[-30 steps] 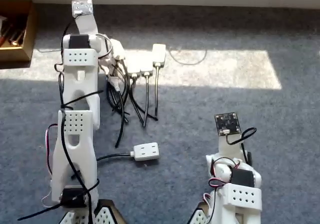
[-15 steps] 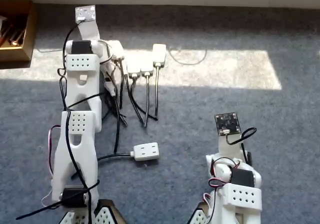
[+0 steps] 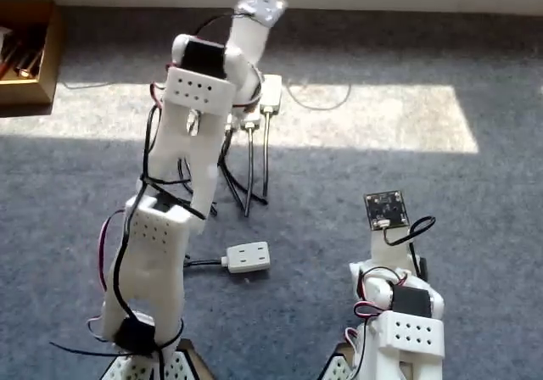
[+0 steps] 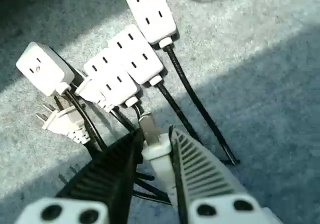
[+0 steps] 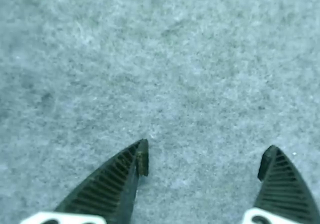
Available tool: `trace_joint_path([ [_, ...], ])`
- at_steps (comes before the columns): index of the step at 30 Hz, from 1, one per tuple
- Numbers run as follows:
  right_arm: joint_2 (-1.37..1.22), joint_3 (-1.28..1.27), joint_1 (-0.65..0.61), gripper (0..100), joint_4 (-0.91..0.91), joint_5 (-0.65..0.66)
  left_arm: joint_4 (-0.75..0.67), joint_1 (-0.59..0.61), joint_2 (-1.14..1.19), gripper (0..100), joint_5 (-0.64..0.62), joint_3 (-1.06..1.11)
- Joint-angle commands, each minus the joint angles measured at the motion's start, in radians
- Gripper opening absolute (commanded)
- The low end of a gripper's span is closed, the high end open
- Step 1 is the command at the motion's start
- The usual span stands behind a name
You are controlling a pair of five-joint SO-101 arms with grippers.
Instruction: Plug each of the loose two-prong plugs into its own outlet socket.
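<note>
**Pinching a white plug at the socket cluster**

High view: the left arm [image 3: 193,125] stretched across the carpet [image 3: 475,227] to a cluster of white sockets [image 3: 270,92] lying in a sunlit patch. Their black cords [image 3: 249,176] trailed back toward the bases. A triple socket [image 3: 249,257] lay apart from the cluster, between the two arms. The right arm [image 3: 399,312] sat folded, well away from the cluster.

Left wrist view: the left claw [image 4: 155,134] pinched a white two-prong plug [image 4: 156,151], its metal prongs pointing at the nearest socket and held well above the carpet. Three flat sockets with paired slots fanned side by side, and a cube socket [image 4: 42,66] lay beside them. A second plug [image 4: 62,124] lay loose near the cube, prongs exposed.

Right wrist view: the right claw [image 5: 205,164] was spread wide above the carpet.
</note>
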State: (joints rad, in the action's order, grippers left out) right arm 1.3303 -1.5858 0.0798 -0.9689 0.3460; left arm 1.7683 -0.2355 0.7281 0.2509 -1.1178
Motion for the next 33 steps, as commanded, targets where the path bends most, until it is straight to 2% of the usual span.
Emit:
trace_joint_path([
  [1,0.008,0.004,0.001,34.3,0.016,-0.003,0.012,-0.137,-0.206,0,0.112,0.317],
  [9,0.010,0.022,0.180,34.3,0.018,-0.002,-0.003,-0.441,-0.544,0,0.123,0.679],
  [13,0.010,0.050,0.266,34.3,0.012,0.000,-0.132,-0.565,-0.642,0,0.118,0.914],
  [15,0.010,0.051,0.326,34.3,0.010,0.043,-0.232,-0.595,-0.662,1,0.087,1.036],
  [17,0.010,0.048,0.372,34.3,-0.012,0.095,-0.334,-0.607,-0.664,1,0.072,1.144],
  [21,0.010,0.051,0.387,34.3,-0.067,0.104,-0.480,-0.642,-0.662,11,0.069,1.283],
  [25,0.010,0.051,0.397,34.3,-0.077,0.104,-0.578,-0.694,-0.661,17,0.060,1.280],
  [26,0.010,0.051,0.397,34.3,-0.093,0.106,-0.614,-0.693,-0.661,17,0.023,1.265],
  [29,0.010,0.053,0.397,34.3,-0.105,0.106,-0.674,-0.622,-0.661,17,-0.087,1.178],
  [33,0.010,0.047,0.397,34.3,-0.110,0.141,-0.654,-0.499,-0.673,17,-0.103,1.073],
])
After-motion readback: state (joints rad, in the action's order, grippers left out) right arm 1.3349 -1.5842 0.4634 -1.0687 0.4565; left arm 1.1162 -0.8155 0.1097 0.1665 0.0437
